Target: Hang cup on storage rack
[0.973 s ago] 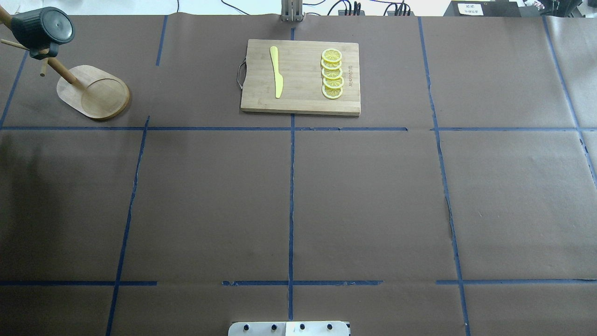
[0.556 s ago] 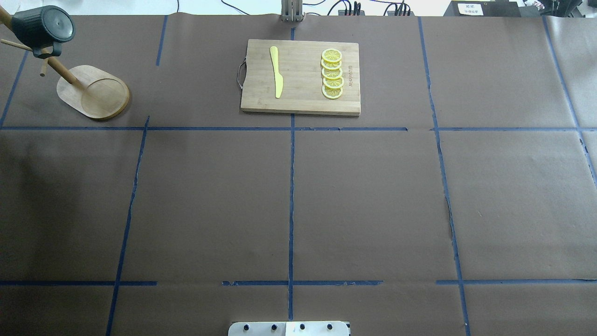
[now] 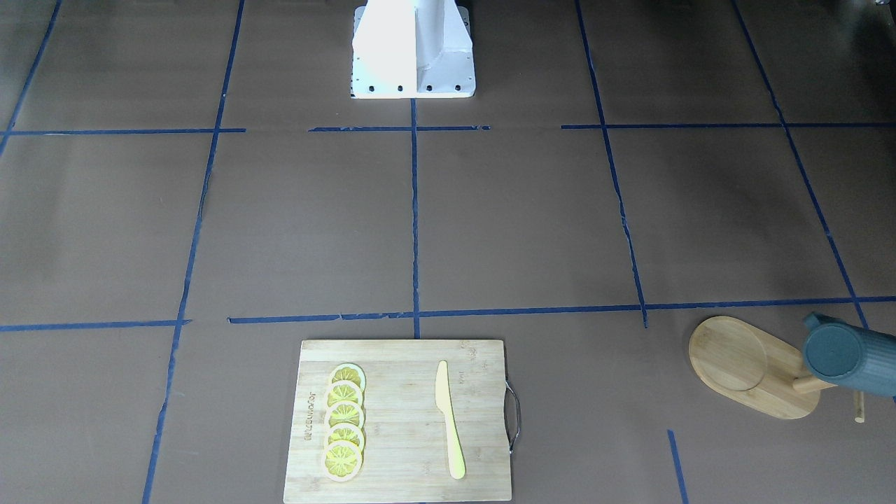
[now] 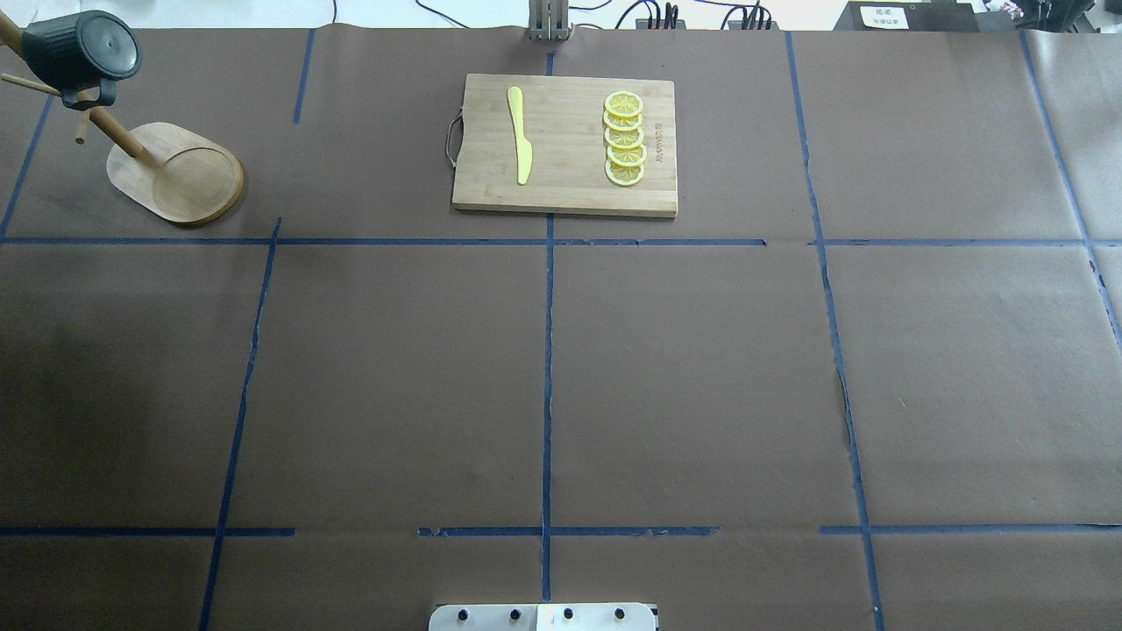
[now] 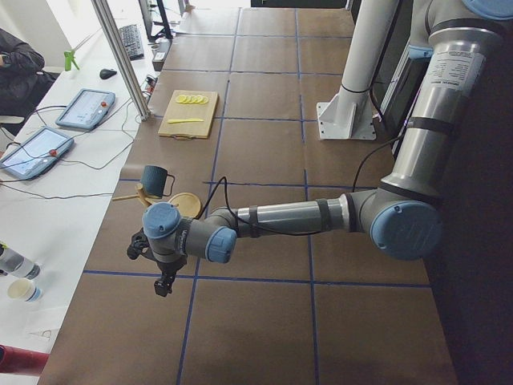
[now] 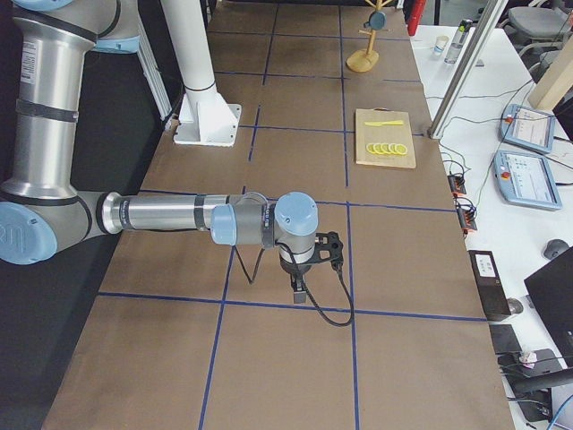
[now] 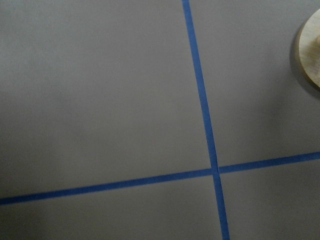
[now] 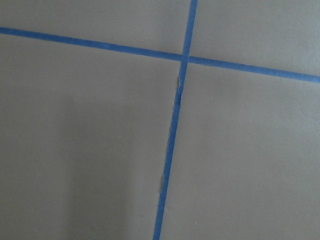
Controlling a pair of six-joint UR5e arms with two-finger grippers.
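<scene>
The dark teal-grey cup (image 4: pixel 79 48) hangs by its handle on a peg of the bamboo storage rack (image 4: pixel 175 171) at the table's far left corner. Both also show in the front view, cup (image 3: pixel 847 353) and rack base (image 3: pixel 742 364), and in the left side view, cup (image 5: pixel 156 178). The rack base edge shows in the left wrist view (image 7: pixel 311 50). My left gripper (image 5: pixel 163 282) hovers over the table a little short of the rack. My right gripper (image 6: pixel 299 290) hovers over the table's right part. Both show only in side views, and both are open.
A rectangular bamboo cutting board (image 4: pixel 565 188) lies at the far middle with a yellow knife (image 4: pixel 519 136) and several lemon slices (image 4: pixel 624 138) on it. The robot's white base (image 3: pixel 413 49) stands at the near edge. The right wrist view shows only brown paper and blue tape lines.
The cup has shifted slightly on its peg. The faint shadow at the table's left side has drawn back. Neither arm shows in the overhead view.
</scene>
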